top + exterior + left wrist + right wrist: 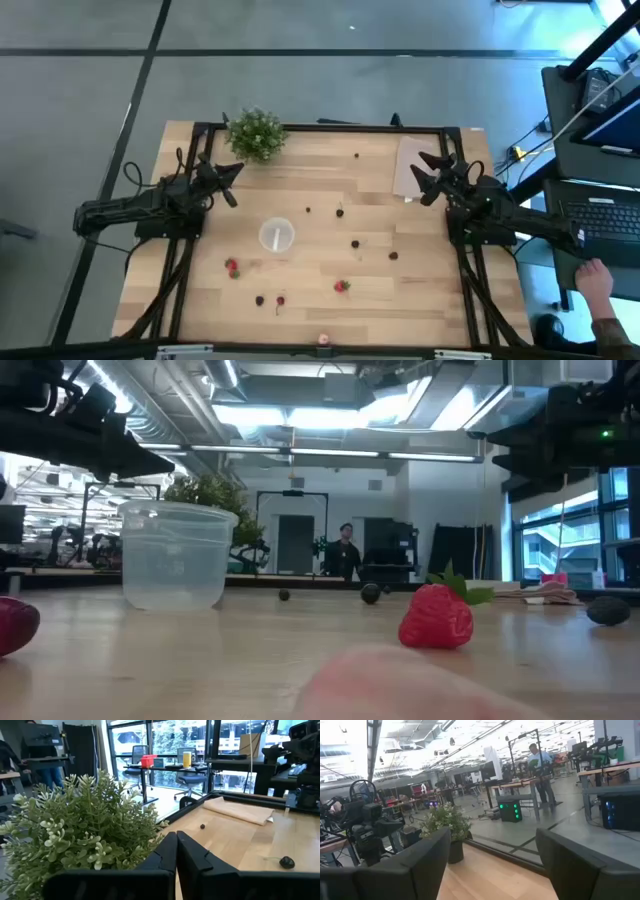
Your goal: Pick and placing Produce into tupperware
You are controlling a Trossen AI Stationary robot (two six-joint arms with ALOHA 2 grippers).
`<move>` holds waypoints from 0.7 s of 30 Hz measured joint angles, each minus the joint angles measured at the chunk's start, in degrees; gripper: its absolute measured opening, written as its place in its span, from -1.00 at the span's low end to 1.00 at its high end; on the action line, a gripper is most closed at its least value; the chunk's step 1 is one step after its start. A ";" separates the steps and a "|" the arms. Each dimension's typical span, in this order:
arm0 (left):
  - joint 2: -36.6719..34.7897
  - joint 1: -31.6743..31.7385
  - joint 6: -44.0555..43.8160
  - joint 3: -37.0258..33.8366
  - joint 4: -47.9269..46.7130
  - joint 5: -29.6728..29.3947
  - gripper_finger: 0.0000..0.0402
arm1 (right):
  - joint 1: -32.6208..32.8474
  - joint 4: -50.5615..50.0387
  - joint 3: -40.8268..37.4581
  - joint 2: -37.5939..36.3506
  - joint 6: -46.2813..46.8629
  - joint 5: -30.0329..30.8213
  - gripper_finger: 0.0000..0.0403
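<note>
Looking down, the round translucent tupperware [277,237] sits mid-surface among scattered produce [342,286], while wrist views reveal the left claw [176,851] pressed together and the right claw [492,865] spread apart.

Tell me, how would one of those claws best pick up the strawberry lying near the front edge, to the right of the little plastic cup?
Probably from straight above, pinching the strawberry across its red body. It lies on its side on the bare table, leafy top pointing sideways, with nothing close around it, so fingers have room on both flanks. The leaves look too flimsy to hold. The right gripper is already open; the left gripper is shut.
</note>
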 joint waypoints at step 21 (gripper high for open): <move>0.01 0.00 0.00 0.01 -0.01 0.00 -0.74 | 0.00 -0.01 -0.01 0.00 -0.01 0.01 0.47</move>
